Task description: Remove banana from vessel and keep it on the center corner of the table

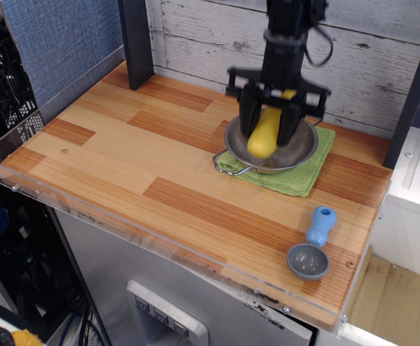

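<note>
The yellow banana (265, 134) hangs tilted between my gripper's black fingers (250, 119), lifted a little above the vessel. My gripper (270, 124) is shut on the banana and comes down from the dark arm above. The vessel (291, 156), a shiny steel bowl with thin wire handles, stands on a green cloth at the back right of the wooden table (130, 155). The picture is slightly blurred around the gripper.
A green cloth (300, 180) lies under the bowl. A small grey scoop with a blue handle (312, 247) lies near the front right corner. A dark post (136, 43) stands at the back left. A clear acrylic rim (123, 231) edges the table.
</note>
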Controlling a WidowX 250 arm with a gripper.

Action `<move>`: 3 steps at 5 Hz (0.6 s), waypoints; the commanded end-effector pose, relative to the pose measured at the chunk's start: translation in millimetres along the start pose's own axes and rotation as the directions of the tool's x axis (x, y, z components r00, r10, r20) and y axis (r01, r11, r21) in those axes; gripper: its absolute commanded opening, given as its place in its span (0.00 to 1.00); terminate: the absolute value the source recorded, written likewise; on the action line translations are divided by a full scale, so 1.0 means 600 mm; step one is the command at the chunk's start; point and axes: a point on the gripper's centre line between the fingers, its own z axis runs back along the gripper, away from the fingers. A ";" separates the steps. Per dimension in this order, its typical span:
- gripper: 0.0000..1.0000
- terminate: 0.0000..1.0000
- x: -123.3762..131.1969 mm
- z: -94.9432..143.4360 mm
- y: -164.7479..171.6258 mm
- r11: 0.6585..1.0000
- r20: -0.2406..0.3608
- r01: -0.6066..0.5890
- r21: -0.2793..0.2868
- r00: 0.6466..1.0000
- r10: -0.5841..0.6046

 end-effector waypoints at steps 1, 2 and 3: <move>0.00 0.00 -0.033 0.185 0.055 0.998 0.161 0.003 -0.068 0.987 0.008; 0.00 0.00 -0.069 0.198 0.120 0.999 0.129 0.011 -0.045 0.992 -0.006; 0.00 0.00 -0.099 0.169 0.197 1.000 0.079 -0.011 -0.012 0.997 0.012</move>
